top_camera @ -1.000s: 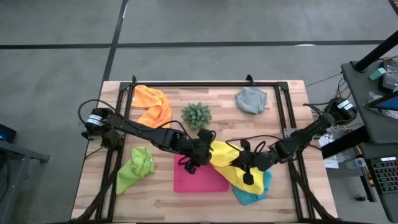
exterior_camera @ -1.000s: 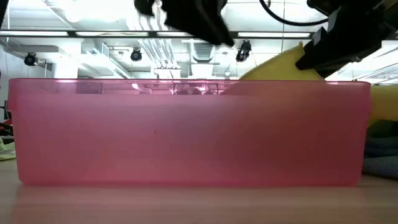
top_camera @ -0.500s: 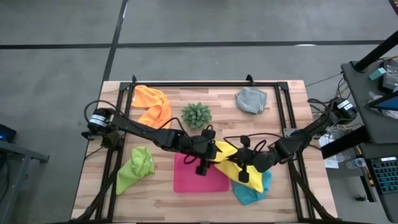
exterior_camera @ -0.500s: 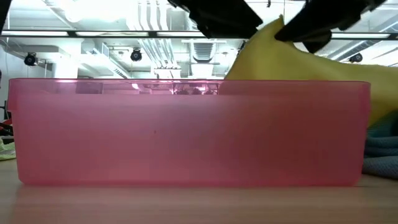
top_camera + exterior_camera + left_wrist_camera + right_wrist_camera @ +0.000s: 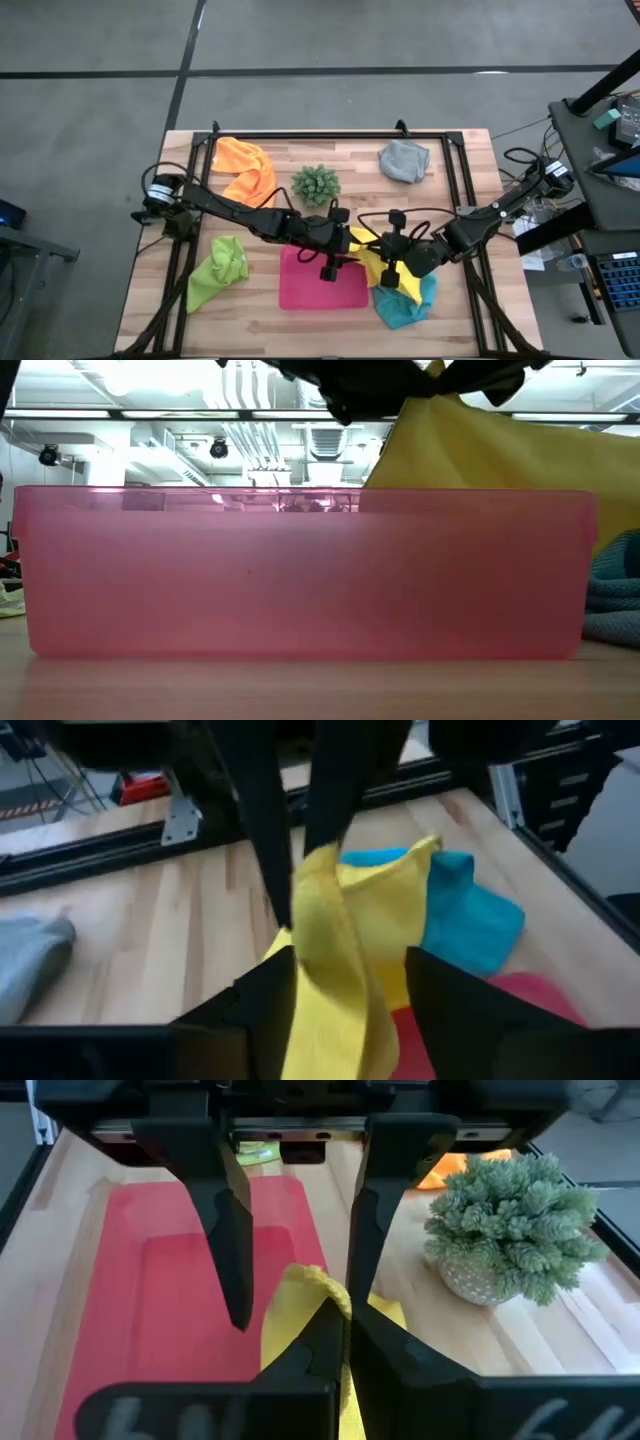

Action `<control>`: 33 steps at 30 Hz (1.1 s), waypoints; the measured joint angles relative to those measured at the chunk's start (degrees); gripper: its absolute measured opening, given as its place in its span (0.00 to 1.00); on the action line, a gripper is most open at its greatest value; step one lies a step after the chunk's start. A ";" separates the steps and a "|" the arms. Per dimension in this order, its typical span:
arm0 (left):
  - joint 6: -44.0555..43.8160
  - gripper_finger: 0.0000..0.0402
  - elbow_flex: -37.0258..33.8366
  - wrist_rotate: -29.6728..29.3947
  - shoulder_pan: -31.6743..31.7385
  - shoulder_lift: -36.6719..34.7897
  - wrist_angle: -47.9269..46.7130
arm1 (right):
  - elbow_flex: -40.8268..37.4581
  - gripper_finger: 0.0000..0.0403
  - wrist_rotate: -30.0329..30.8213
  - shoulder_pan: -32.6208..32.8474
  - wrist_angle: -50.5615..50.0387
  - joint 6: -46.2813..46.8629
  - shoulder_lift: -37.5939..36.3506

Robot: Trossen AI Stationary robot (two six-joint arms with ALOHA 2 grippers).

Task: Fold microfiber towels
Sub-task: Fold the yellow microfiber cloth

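The yellow towel (image 5: 375,268) is raised between my two grippers, just right of the pink tray (image 5: 305,290). My right gripper (image 5: 338,1305) is shut on its top. My left gripper (image 5: 350,960) is open and faces it from the tray side, one finger on each side of the hanging cloth. The light blue towel (image 5: 405,308) lies partly under the yellow one. Lying loose are the lime green towel (image 5: 215,270) at the near left, the orange one (image 5: 245,165) at the far left and the grey one (image 5: 403,160) at the far right. My right gripper pinches a bunched fold at the yellow towel's top (image 5: 305,1280) between its two shut fingers. It comes in slanting downward from the table's right side. The towel hangs slack below the fingers, and its lower part (image 5: 400,285) rests on the blue towel beside the tray.
A small spiky green plant (image 5: 316,185) in a pot stands just beyond the grippers, mid-table. A black frame (image 5: 330,133) runs around the tabletop. In the low view, the tray's pink wall (image 5: 300,570) fills the foreground.
My right gripper has risen, still shut, drawing the yellow towel's top up so more cloth hangs clear. My left gripper has moved toward the table's right edge, closer to the hanging towel, and has rolled and tipped.
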 joint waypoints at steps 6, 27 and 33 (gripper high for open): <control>1.59 0.10 -0.15 0.17 0.34 0.74 -0.98 | 0.82 0.02 -0.11 0.00 -0.32 -0.17 0.02; 7.52 0.00 0.20 -15.94 1.26 -3.02 -0.72 | 17.74 0.52 -5.15 3.90 -39.96 31.60 -0.76; 7.50 0.00 0.20 -16.12 2.47 -3.37 -0.94 | 16.41 0.52 -6.74 8.95 -38.86 43.26 1.26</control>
